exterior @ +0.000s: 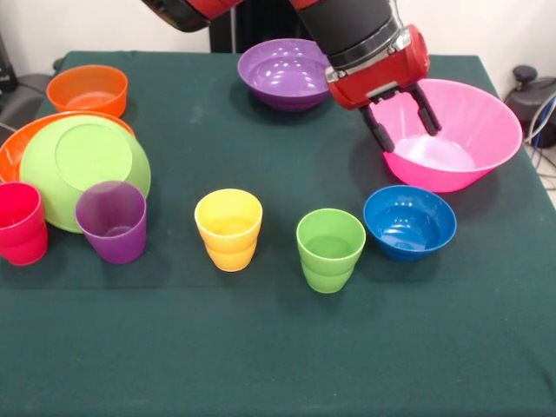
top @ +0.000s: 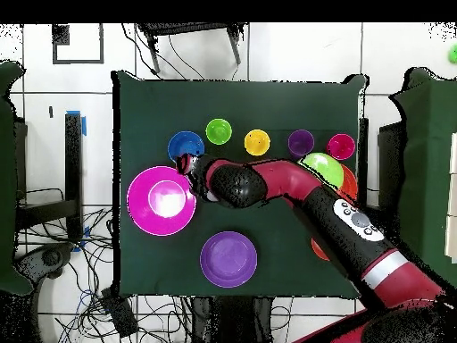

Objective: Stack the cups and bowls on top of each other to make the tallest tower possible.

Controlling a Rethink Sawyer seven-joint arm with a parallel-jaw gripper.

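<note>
Front view gives us the fingers [exterior: 401, 115] spread and empty, straddling the rim of the upright pink bowl [exterior: 473, 122]. We judge this bowl light, stiff and slick, so the thin rim between the fingers is the best hold. No tower stands yet. Beyond the fingers sits the purple bowl [exterior: 282, 71]. Overhead, the arm hides the fingers, and whether they touch the rim is unclear.

Glossy plastic bowls [exterior: 287, 74] on matt green tablecloth [exterior: 261, 347].
</note>
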